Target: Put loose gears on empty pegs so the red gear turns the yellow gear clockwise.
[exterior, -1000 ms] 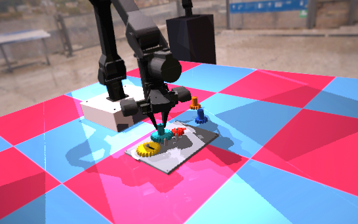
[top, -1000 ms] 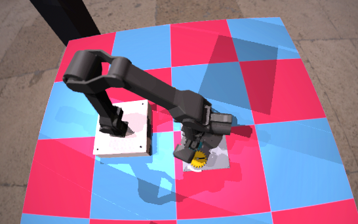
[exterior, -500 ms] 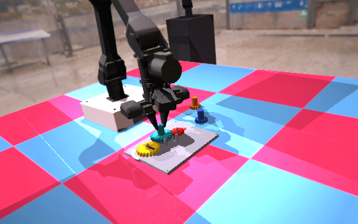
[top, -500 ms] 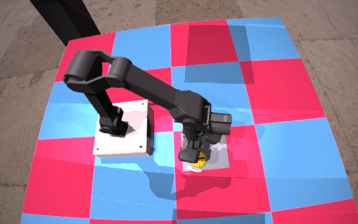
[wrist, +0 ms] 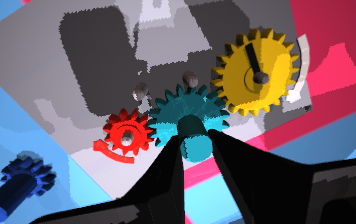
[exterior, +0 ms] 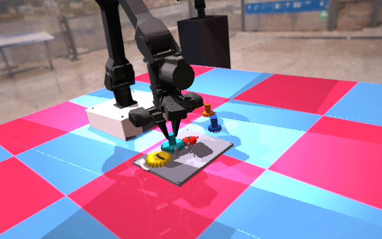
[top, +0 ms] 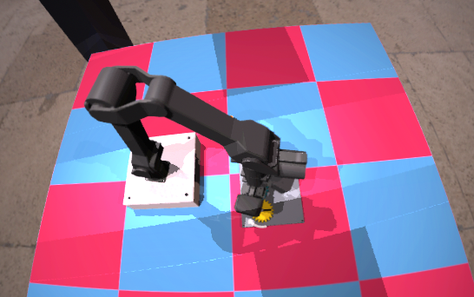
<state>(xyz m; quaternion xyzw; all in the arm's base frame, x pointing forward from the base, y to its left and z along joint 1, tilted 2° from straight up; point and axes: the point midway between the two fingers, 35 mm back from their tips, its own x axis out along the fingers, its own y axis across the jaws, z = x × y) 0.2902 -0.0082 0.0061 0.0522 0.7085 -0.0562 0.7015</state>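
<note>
Placement of teal gear between red gear and yellow gear seemingly nearly done; gripper clamped on its stem; seating, release, retreat left.

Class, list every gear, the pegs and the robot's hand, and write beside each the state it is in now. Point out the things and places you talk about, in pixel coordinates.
Black two-fingered hand (exterior: 172,137) (wrist: 193,138): shut on the teal gear's stem.
Teal toothed gear (exterior: 171,146) (wrist: 187,112): gripped, upright, between red and yellow.
Small red gear (exterior: 189,140) (wrist: 125,131): on its peg.
Yellow black-striped gear (exterior: 156,159) (wrist: 272,62): on its peg.
Blue gear (exterior: 214,128) (wrist: 27,175), orange gear (exterior: 208,113): loose, upright.
Two short grey pegs (exterior: 176,151) (wrist: 190,79): empty.
</note>
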